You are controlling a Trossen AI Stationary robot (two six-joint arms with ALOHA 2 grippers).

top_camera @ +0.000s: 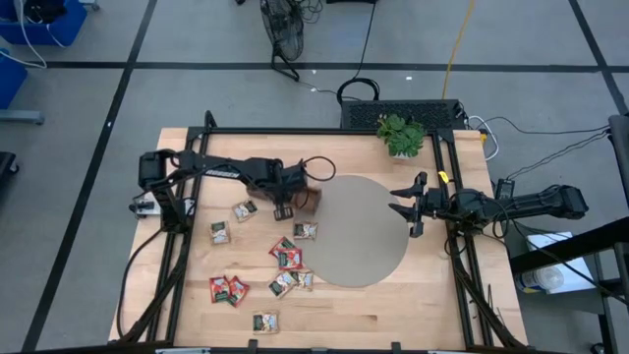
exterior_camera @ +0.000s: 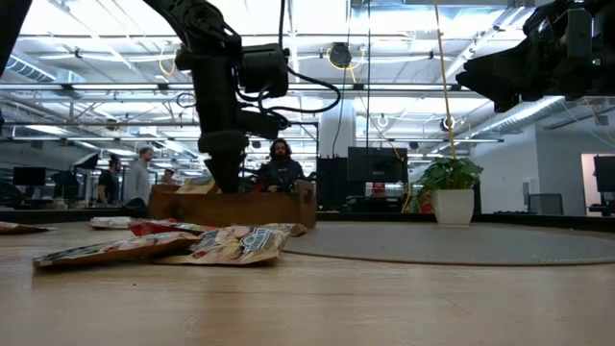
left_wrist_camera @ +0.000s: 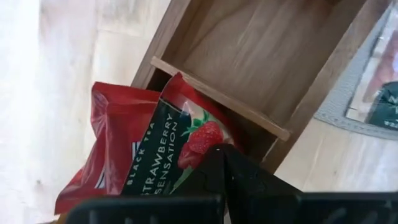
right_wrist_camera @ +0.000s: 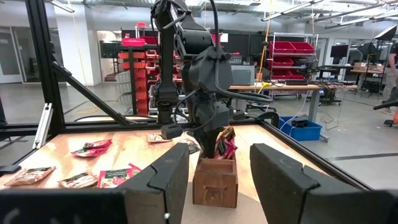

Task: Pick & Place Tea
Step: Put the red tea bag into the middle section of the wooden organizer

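Observation:
My left gripper (top_camera: 298, 196) points down over the middle of the brown wooden tray (top_camera: 311, 200), shut on a red strawberry tea sachet (left_wrist_camera: 177, 134). A second red sachet (left_wrist_camera: 112, 140) stands right beside it; I cannot tell whether that one is held too. In the right wrist view the red sachets (right_wrist_camera: 225, 146) stick up out of the tray's middle compartment (right_wrist_camera: 214, 183). Several more tea sachets (top_camera: 285, 254) lie flat on the table's near left. My right gripper (top_camera: 401, 203) hovers open at the right, touching nothing. My left gripper pinches the strawberry sachet by its upper edge (left_wrist_camera: 202, 158) between its two fingers, coming from above and pointing down. The sachet hangs below the fingers, its lower part within the tray's middle compartment (left_wrist_camera: 186, 87). Whether it touches the bottom is hidden.
A round grey mat (top_camera: 364, 246) lies mid-table, the tray's right end on its left edge. A small green potted plant (top_camera: 401, 133) stands at the far edge. Loose sachets (top_camera: 228, 289) (top_camera: 263, 321) lie near the front left. People show in the room beyond the table.

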